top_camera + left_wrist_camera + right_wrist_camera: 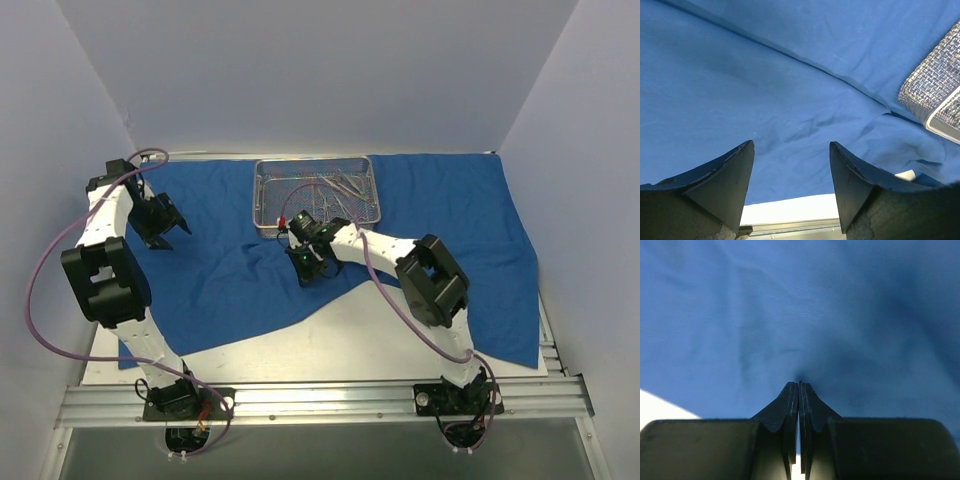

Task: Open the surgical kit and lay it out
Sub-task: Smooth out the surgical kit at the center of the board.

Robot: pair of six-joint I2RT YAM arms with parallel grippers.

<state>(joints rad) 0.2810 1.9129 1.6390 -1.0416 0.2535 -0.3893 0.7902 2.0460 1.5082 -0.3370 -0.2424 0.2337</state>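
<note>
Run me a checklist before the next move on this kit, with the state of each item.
1. Left gripper free: ok. It is open, with nothing between its fingers, above the blue cloth.
2. Right gripper shut: ok. Its fingertips are together at the cloth.
3. Fabric pinched in the right gripper: cannot tell.
4. Wire-mesh tray uncovered: ok. It sits on the cloth at the far edge.
5. Instruments laid out: not ok. They lie together inside the tray.
6. Cloth flat: not ok. It is wrinkled mid-table, and the near edge runs slanted across the bare table.
</note>
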